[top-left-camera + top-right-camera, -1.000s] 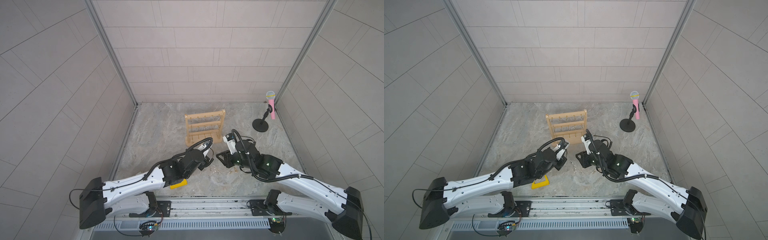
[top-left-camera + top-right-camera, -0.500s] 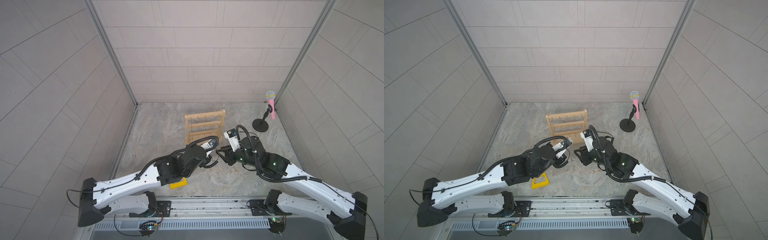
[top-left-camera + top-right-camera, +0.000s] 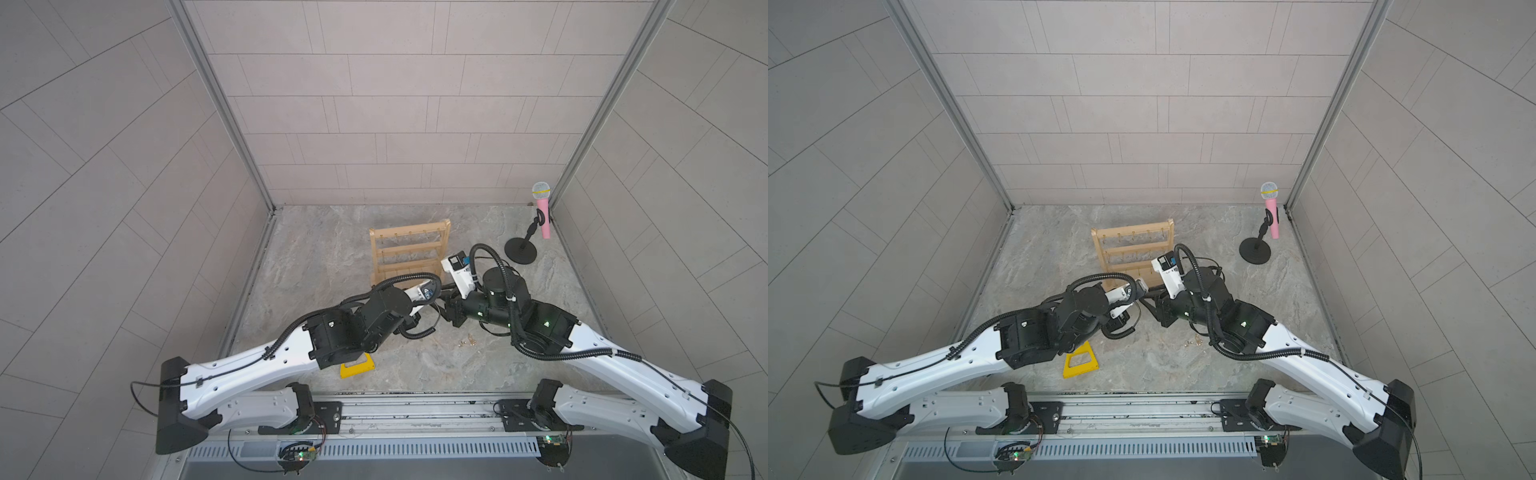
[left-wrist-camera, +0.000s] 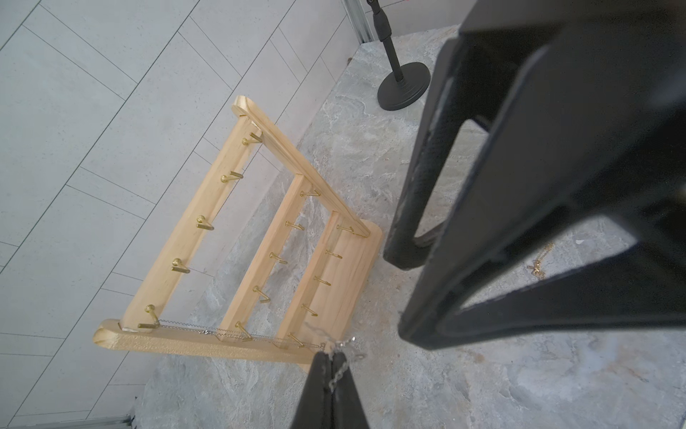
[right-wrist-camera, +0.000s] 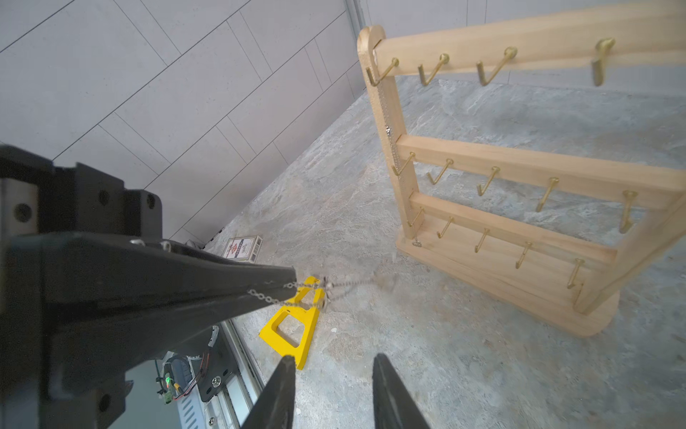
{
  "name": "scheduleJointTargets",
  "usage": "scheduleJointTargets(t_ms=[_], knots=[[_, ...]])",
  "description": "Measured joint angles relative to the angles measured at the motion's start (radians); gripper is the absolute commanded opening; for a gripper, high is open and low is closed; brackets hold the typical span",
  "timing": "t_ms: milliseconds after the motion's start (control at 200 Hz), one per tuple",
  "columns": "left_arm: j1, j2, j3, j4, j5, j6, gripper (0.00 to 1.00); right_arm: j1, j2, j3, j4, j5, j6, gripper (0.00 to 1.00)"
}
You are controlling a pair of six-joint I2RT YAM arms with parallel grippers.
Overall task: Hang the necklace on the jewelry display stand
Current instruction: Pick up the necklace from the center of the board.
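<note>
Grey marbled tabletop (image 3: 316, 257), pale tiled walls (image 3: 395, 104). The wooden stand (image 3: 409, 249) sits mid-rear. The left tool (image 4: 331, 356) pinches the necklace (image 4: 336, 373), which dangles from its tips; the right tool (image 5: 332, 362) is parted, empty

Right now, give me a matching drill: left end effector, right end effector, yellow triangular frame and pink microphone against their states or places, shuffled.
Things:
1. left end effector
2. right end effector
3. yellow triangular frame
4. pink microphone

States or places:
A. clipped on the black stand, far right corner
B. open, holding nothing
C. lying flat on the table
D. shut on the necklace chain

Pairs: 1-D, 2-B, 3-C, 4-A
</note>
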Motion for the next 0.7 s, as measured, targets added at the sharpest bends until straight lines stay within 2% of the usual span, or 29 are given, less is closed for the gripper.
scheduleJointTargets(t_ms=[195, 700], knots=[[0.0, 0.0, 0.001, -0.004, 0.007, 0.009, 0.0, -0.001, 0.018, 0.0, 0.034, -0.024, -0.005, 0.28], [0.0, -0.034, 0.001, 0.018, 0.031, 0.01, 0.0, -0.001, 0.074, 0.0, 0.08, -0.051, -0.005, 0.27]])
